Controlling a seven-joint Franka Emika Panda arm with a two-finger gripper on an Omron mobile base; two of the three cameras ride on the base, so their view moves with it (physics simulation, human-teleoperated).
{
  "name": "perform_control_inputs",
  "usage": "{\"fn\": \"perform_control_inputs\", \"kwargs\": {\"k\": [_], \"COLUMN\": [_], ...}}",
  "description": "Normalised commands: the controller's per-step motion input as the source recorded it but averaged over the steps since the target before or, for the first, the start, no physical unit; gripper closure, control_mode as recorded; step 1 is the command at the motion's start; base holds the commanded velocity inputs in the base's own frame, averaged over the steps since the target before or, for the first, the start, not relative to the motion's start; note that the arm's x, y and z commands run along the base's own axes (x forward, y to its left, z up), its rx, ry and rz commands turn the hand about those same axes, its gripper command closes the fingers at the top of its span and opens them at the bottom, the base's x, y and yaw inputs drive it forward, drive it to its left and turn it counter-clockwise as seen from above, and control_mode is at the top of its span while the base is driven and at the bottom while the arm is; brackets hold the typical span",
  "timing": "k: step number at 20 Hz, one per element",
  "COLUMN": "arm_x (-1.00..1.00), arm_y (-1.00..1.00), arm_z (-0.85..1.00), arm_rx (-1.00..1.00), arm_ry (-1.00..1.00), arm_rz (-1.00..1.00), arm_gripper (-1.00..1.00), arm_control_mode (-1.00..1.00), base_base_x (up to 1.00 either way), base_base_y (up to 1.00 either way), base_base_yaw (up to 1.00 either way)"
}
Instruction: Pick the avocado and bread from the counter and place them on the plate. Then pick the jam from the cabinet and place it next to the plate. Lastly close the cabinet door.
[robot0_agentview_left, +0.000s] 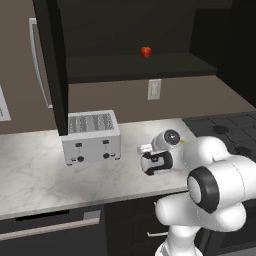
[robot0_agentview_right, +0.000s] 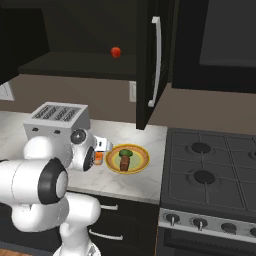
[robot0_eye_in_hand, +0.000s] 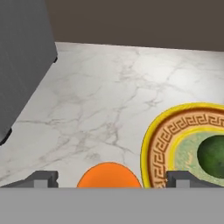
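Item 1, gripper (robot0_eye_in_hand: 108, 179): low over the counter (robot0_eye_in_hand: 100, 100), fingers spread wide with the jam between them. Neither finger appears to press the jar, so the jam reads as set down and let go, not pinched; whether it rests fully on the marble cannot be told.

Item 2, jam (robot0_eye_in_hand: 109, 176): orange lid at 6 o'clock in the hand view, just beside the plate's rim. In the right base view it stands at the plate's 9 o'clock. That position fits the "next to the plate" step.

Item 3, plate (robot0_agentview_right: 141, 165): on the counter near the stove (robot0_agentview_right: 210, 170). Its rim carries a key-fret pattern, not lettering.

Item 4, avocado (robot0_agentview_right: 125, 152) and bread (robot0_agentview_right: 125, 162): both on the plate, the avocado at 12 o'clock of the bread and touching it or nearly so. That step looks finished.

Item 5, cabinet (robot0_agentview_left: 135, 45): open, a red fruit (robot0_agentview_left: 146, 51) on its shelf. The door (robot0_agentview_right: 150, 60) stands swung out, handle (robot0_agentview_right: 156, 62) facing the stove; closing it is likely what remains.

Item 6, toaster (robot0_agentview_left: 91, 136): at 9 o'clock of the gripper in the left base view, well apart.

Writing: none legible on jar, toaster or plate.
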Motion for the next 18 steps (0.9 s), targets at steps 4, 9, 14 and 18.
{"fn": "perform_control_inputs", "kwargs": {"k": [4,9,14,18], "arm_x": [-0.16,-0.48,-0.64,-0.8], "arm_y": [-0.1,-0.26,-0.12,0.0], "arm_z": [0.82,0.78,0.41,0.46], "arm_rx": [0.0,0.0,0.0,0.0], "arm_ry": [0.0,0.07,0.03,0.0], "arm_rz": [0.0,-0.01,0.0,-0.01], "arm_gripper": [-1.0,-1.0,-1.0,-1.0], "arm_control_mode": [-1.0,-1.0,-1.0,-1.0], "base_base_x": [0.0,0.0,0.0,0.0], "base_base_y": [0.0,0.0,0.0,0.0], "base_base_yaw": [0.0,0.0,0.0,0.0]}}
